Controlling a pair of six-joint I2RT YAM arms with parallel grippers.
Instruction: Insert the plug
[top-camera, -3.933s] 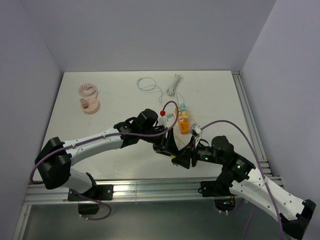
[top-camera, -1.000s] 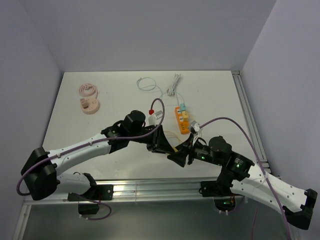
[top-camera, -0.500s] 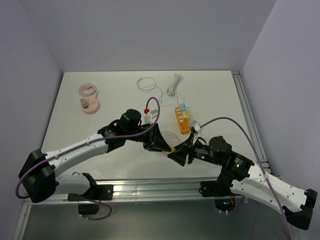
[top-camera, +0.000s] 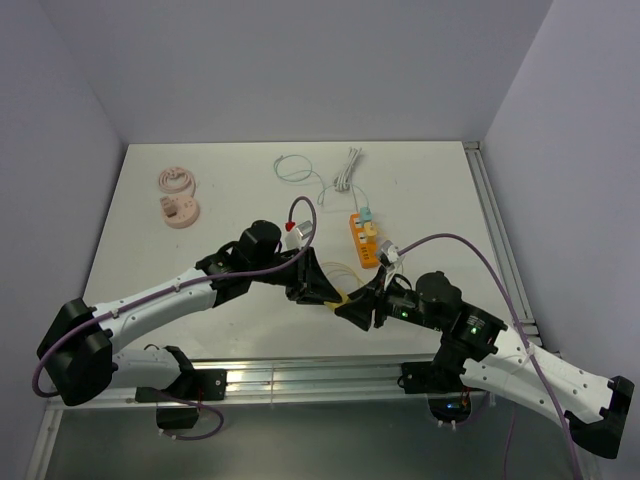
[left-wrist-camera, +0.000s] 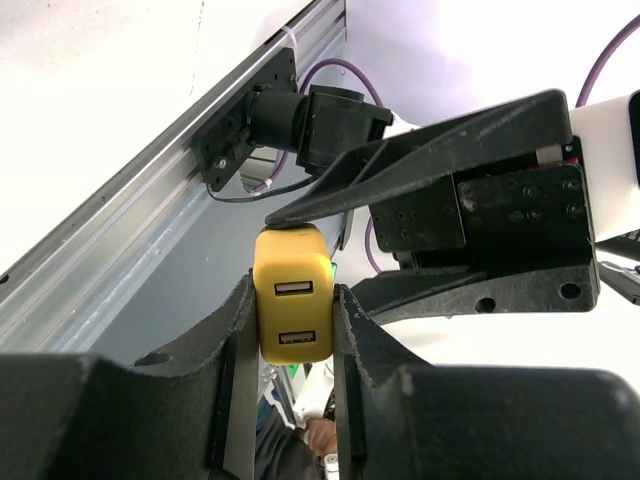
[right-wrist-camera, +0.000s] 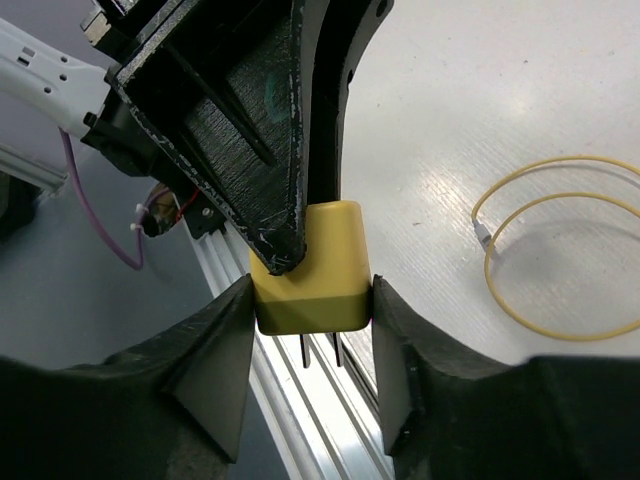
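The left claw (left-wrist-camera: 292, 295) meets the right claw (right-wrist-camera: 310, 300); both pinch the yellow plug (left-wrist-camera: 293, 325). Likely a handover before insertion.

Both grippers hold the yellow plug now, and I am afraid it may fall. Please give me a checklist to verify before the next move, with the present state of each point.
1. Left gripper holds the yellow plug: ok, jaws closed on both its sides.
2. Right gripper holds it too: ok, jaws press both sides.
3. Prongs uncovered: ok, they stick out below the body in the right wrist view.
4. Power strip has a free socket: cannot tell, too small in the top view.
5. Plug lined up over the strip: not ok, it is held nearer the arm bases, apart from the strip.
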